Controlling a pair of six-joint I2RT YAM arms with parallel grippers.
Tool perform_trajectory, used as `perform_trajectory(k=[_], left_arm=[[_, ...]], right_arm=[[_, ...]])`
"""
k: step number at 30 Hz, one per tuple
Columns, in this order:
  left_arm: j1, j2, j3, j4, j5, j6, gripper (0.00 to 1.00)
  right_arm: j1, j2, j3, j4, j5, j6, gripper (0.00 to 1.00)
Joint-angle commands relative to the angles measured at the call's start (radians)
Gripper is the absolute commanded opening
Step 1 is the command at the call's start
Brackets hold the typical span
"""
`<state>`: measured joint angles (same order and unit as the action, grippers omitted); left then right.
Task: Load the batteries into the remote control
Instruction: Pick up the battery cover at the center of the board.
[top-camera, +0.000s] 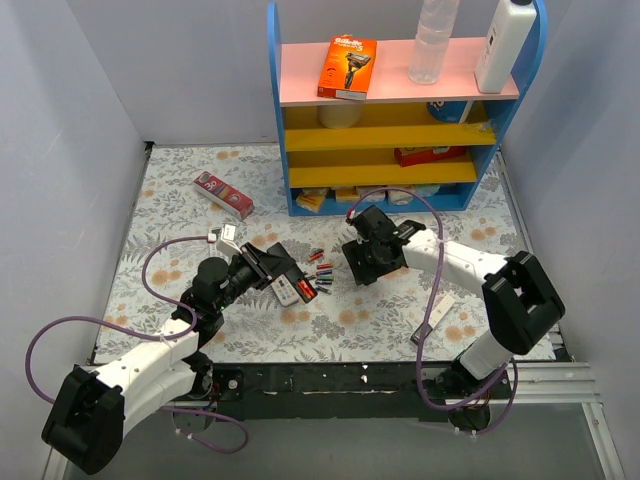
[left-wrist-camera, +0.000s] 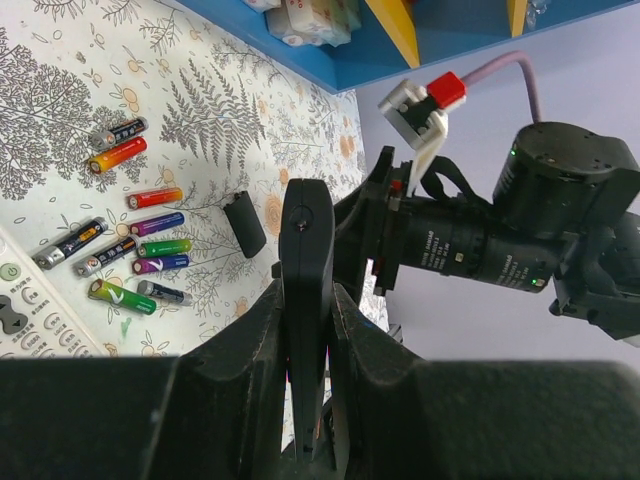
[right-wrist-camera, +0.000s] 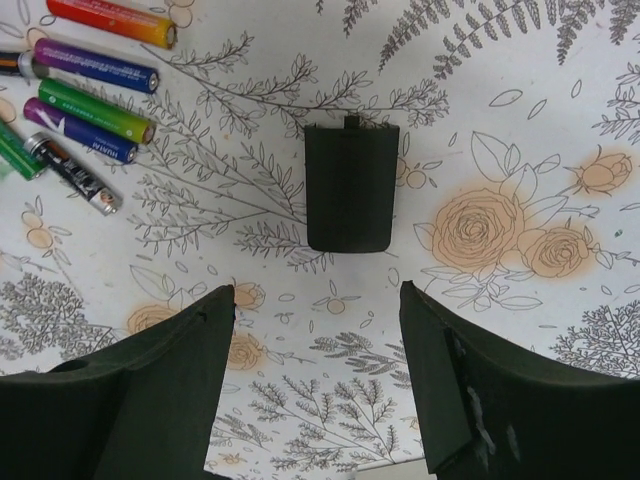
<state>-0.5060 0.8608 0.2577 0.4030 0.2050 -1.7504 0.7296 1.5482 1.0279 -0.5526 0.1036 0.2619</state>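
Observation:
My left gripper (top-camera: 262, 263) is shut on a black remote (left-wrist-camera: 305, 250), which stands edge-on between the jaws above the table; it also shows in the top view (top-camera: 281, 262). Several batteries (left-wrist-camera: 150, 250), red, green, blue and black, lie loose on the floral cloth, seen in the top view (top-camera: 320, 270) and the right wrist view (right-wrist-camera: 90, 105). A black battery cover (right-wrist-camera: 350, 187) lies flat on the cloth beside them. My right gripper (right-wrist-camera: 317, 295) is open and empty, hovering just short of the cover, near the table's middle (top-camera: 360, 262).
A white remote (top-camera: 287, 292) lies face up beside the batteries, also in the left wrist view (left-wrist-camera: 25, 320). A blue shelf unit (top-camera: 400, 110) with boxes and bottles stands at the back. A red box (top-camera: 222, 193) lies at the back left. A white strip (top-camera: 436, 318) lies front right.

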Motion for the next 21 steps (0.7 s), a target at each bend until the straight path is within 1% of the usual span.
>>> perform_trajectory(k=[1,11,15,21], left_arm=[[-0.002,-0.017,0.000,0.005,-0.015,0.009,0.00],[0.000,-0.020,0.000,0.008,-0.012,0.009,0.00],[-0.002,-0.016,0.000,0.011,-0.009,0.006,0.00],[0.000,0.001,0.006,0.023,0.007,0.005,0.00]], right_arm=[[0.004,0.062,0.073,-0.003,0.061,0.019,0.74],[0.004,0.182,0.089,0.037,0.061,0.042,0.73],[0.005,0.205,0.069,0.052,0.068,0.048,0.66],[0.004,0.219,0.021,0.086,0.067,0.049,0.61]])
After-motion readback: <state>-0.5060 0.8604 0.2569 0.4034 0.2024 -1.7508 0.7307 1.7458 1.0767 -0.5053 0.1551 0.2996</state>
